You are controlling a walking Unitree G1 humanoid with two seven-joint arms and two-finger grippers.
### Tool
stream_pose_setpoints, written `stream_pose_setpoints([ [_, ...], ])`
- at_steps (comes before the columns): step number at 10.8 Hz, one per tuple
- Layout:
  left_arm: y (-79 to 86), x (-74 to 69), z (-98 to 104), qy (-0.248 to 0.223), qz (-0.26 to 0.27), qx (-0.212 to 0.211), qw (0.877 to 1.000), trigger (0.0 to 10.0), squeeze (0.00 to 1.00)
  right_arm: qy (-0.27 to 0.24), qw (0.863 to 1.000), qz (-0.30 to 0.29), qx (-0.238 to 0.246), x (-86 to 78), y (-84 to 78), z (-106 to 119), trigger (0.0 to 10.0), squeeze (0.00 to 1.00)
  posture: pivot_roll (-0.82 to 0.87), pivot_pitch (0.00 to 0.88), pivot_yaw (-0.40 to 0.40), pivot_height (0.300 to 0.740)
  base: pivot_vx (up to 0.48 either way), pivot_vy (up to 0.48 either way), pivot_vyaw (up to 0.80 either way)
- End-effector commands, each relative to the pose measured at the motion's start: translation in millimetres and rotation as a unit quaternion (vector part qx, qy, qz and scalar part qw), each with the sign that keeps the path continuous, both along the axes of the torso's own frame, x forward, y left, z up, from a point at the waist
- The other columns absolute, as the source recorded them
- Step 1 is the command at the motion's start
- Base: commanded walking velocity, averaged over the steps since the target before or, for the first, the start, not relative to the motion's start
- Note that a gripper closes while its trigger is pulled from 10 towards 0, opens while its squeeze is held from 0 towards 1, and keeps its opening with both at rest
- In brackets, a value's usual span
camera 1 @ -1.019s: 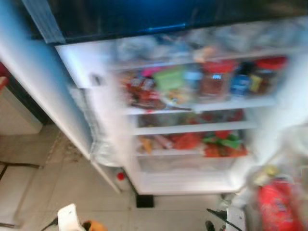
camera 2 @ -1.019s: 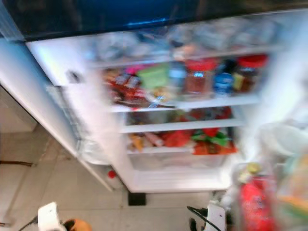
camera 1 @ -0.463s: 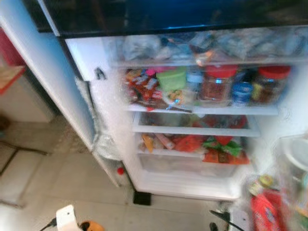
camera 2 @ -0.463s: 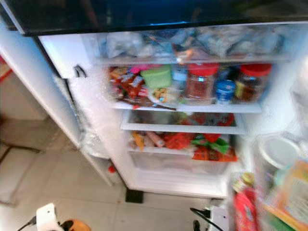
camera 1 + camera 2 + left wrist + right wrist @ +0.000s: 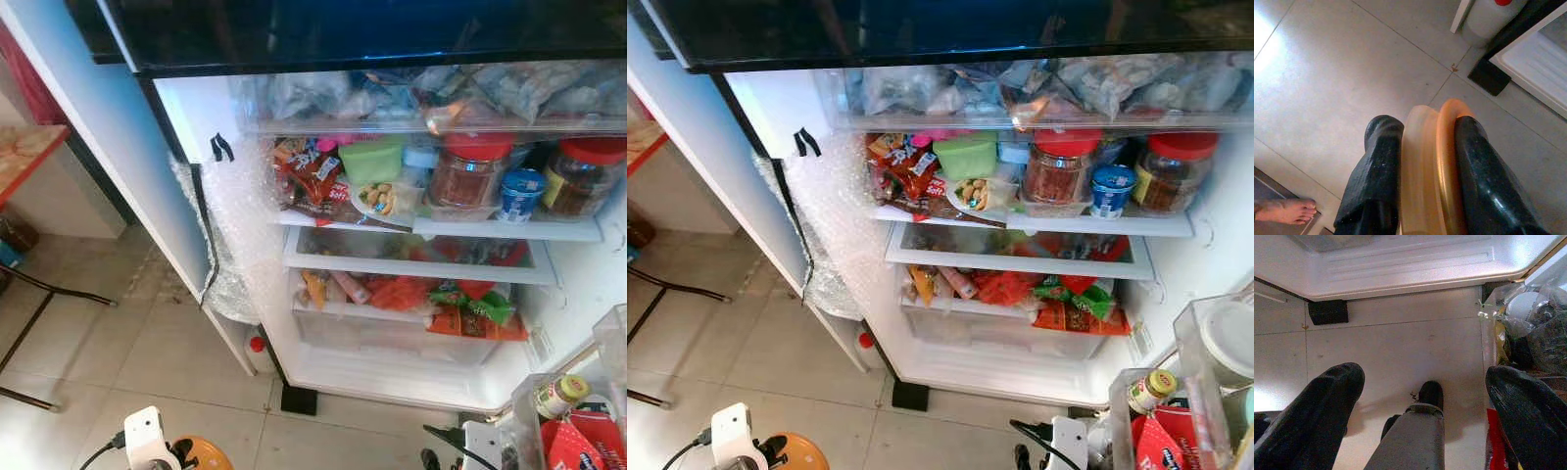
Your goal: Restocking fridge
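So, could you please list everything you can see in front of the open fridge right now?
Fridge: one, white inside, door open, ahead.
Jars: two, red lids, upper shelf, right part.
Green tub: one, upper shelf, left of the jars.
Blue cup: one, between the jars.
Snack packets: several, red, left end of the upper shelf.
Bagged food: several clear bags, top compartment.
Produce: red and green, lowest drawer.
Door bin: clear, far right, holding a yellow-capped bottle and a red packet.
Person's foot: one, bare, on the tiled floor.
Left gripper: fingers shut on an orange disc, low over the floor.
Right gripper: fingers apart, nothing held.
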State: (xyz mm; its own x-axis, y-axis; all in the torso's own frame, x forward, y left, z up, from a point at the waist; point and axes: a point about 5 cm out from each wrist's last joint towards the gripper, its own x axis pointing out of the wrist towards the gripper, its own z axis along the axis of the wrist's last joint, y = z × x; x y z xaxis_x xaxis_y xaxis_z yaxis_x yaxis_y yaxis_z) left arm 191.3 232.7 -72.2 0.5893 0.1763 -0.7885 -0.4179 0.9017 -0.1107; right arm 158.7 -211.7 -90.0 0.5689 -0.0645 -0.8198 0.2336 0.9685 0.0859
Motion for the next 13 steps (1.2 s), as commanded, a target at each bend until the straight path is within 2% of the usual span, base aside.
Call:
stream_pose_setpoints([
  [1, -1.9, -6.8, -4.3, 0.017, 0.001, -0.005, 1.000, 10.0, 0.00, 0.012, 1.000, 0.004, 0.005, -5.5, 3.6, -3.1, 10.0, 0.00, -0.02, 0.068, 0.110, 0.740, 0.000, 0.000, 0.00],
  [8, 1.0, -9.1, -4.6, 0.018, 0.002, -0.001, 1.000, 10.0, 0.00, 0.010, 1.000, 0.003, 0.006, -5.3, 4.0, -3.0, 10.0, 0.00, -0.03, 0.058, 0.114, 0.740, 0.000, -0.377, 0.00],
  [9, -0.1, -8.0, -4.3, 0.015, 0.001, -0.005, 1.000, 10.0, 0.00, 0.010, 1.000, 0.003, 0.006, -5.4, 4.1, -3.0, 10.0, 0.00, -0.03, 0.058, 0.113, 0.740, 0.000, 0.000, 0.00],
  [11, -0.4, 5.4, 3.0, -0.018, -0.002, -0.013, 1.000, 10.0, 0.00, 0.011, 1.000, 0.005, 0.008, -5.7, 4.2, -3.2, 10.0, 0.00, -0.03, 0.060, 0.112, 0.740, 0.000, 0.000, 0.00],
  [13, -0.5, 41.3, 26.9, -0.109, -0.031, -0.038, 0.993, 10.0, 0.00, 0.012, 1.000, 0.008, 0.008, -6.4, 3.8, -3.3, 10.0, 0.00, -0.03, 0.068, 0.109, 0.740, 0.000, 0.000, 0.00],
])
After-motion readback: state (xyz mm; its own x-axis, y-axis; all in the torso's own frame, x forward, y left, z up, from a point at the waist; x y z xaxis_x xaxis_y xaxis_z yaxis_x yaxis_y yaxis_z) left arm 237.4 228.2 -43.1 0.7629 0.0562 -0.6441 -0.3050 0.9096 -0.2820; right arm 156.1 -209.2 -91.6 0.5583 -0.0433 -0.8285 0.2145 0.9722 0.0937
